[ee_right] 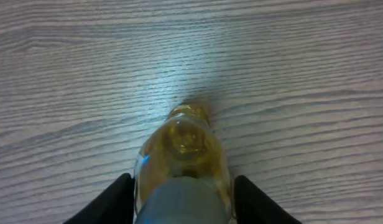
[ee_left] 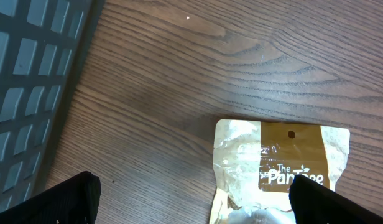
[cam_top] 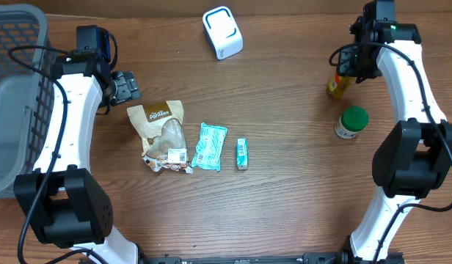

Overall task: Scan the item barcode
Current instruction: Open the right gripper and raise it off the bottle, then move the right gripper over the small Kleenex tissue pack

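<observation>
**Desk:** Where is the item sitting?

**Me:** I'm looking at the yellow bottle [cam_top: 337, 85] out on the right side of the bench [cam_top: 285, 95], near the green-capped jar [cam_top: 351, 122]. My right end effector [ee_right: 182, 183] is straddling it, one finger on each flank.

**Desk:** Pinching it?

**Me:** I'm not able to tell. The fingers [ee_right: 107, 199] are sitting tight beside the bottle on both sides, but the wrist view isn't showing whether they're pressing on it or only bracketing it.

**Desk:** And the scanner?

**Me:** The white scanner [cam_top: 222, 31] is standing at the far edge, near the middle and well apart from the bottle. I'm judging that the bottle is being let go and staying where it stands. I'm not seeing a barcode in any view.

**Desk:** What's the left arm doing?

**Me:** The left end effector [cam_top: 127, 86] is hanging spread wide, holding nothing, just above the top edge of the snack bag [cam_top: 158, 130] and not far from the basket [cam_top: 13, 95]. I'm reading that as a waiting spot — clear of the right arm, and close to the other goods. A teal packet [cam_top: 209, 147] and a small box [cam_top: 242, 154] are lying beside the bag.
</observation>
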You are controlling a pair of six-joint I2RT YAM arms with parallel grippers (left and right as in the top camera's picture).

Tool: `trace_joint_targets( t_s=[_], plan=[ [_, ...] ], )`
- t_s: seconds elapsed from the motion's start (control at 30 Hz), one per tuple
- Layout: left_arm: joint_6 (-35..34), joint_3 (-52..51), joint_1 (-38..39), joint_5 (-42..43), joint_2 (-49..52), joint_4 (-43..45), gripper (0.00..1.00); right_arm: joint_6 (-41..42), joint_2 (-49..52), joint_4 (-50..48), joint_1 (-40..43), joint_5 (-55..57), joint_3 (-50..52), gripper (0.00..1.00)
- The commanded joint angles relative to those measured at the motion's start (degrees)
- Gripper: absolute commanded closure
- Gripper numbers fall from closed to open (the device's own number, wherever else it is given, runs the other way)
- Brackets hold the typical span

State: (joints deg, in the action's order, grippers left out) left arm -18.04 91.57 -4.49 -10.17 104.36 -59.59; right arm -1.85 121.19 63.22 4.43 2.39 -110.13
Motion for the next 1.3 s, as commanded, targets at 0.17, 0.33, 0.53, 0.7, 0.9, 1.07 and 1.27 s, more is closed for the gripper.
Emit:
trace_joint_targets(
  t_s=[0.17,0.33,0.53,0.7,0.9,1.07,1.27],
  plan=[
    [0.24,0.44,0.39,-0.72,-0.96,0.04,0.0,0.17,-1.11,-1.05,0.02,0.55,-0.07,0.28],
    [0.24,0.44,0.39,-0.72,-0.96,0.04,0.0,-0.11,-1.14,-7.02,0.02,0.55,-0.26,0.21],
    [0.24,0.44,0.39,-0.72,-0.96,0.04,0.0,-0.39,-1.18,-10.47,-0.74,0.52,-4.68,0.21],
    [0.24,0.44,0.39,-0.72,-0.96,0.04,0.01,-4.81,-1.22,-8.66,-4.59,0.55,-10.01,0.21],
    [0.24,0.44,0.39,-0.72,-0.96,0.04,0.0,-2.97,-1.22,-4.39,-12.79,0.48,-10.16,0.21],
    [0.24,0.44,0.39,-0.72,-0.96,0.04,0.0,7.58,-1.2,1.51,-19.32,-1.46,-9.88,0.16],
    [0.24,0.44,0.39,-0.72,-0.96,0.04,0.0,16.52,-1.16,5.38,-26.18,-5.03,-9.84,0.0]
  ],
)
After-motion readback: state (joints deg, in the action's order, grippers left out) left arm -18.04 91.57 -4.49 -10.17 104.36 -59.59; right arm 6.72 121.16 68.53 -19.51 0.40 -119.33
